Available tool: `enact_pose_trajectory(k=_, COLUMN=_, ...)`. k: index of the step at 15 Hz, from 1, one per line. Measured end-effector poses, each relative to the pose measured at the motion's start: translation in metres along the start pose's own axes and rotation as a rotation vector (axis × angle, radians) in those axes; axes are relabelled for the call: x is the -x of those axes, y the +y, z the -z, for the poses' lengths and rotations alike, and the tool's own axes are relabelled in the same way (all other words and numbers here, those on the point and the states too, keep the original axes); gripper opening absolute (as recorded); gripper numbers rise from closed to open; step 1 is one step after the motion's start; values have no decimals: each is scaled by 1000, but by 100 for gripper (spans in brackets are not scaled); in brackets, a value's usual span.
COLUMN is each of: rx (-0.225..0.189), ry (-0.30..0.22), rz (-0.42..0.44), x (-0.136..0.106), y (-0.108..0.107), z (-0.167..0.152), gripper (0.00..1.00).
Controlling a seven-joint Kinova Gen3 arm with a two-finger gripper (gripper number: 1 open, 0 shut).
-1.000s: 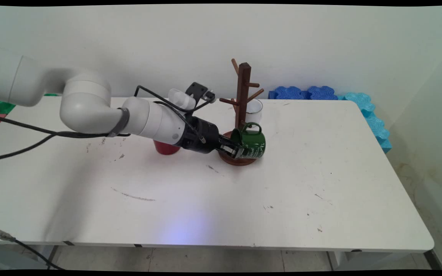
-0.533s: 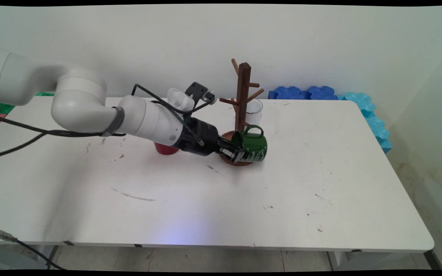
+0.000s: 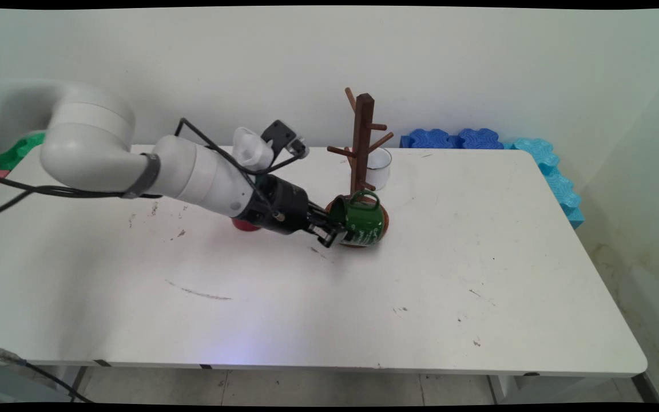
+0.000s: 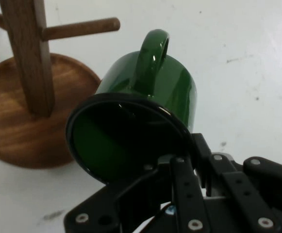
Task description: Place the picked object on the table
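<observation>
The gripper (image 3: 335, 232) jaws grip the green mug (image 3: 362, 220) by its rim, tilted beside the wooden mug tree (image 3: 362, 149), mid-bench.

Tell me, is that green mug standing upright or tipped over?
Tipped. The green mug lies nearly on its side, its mouth facing the gripper, which pinches its rim, and its handle pointing up beside the wooden stand.
</observation>
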Motion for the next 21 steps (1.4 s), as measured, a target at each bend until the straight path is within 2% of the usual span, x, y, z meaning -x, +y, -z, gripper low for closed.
enact_pose_trajectory(k=3, rx=-16, ry=-26, rz=-33, x=2, y=-1, z=11, gripper=0)
enact_pose_trajectory(k=13, rx=-87, ry=-161, rz=-172, x=2, y=-4, z=58, gripper=0)
enact_pose_trajectory(k=21, rx=-149, ry=-299, rz=-291, x=4, y=0, z=73, gripper=0)
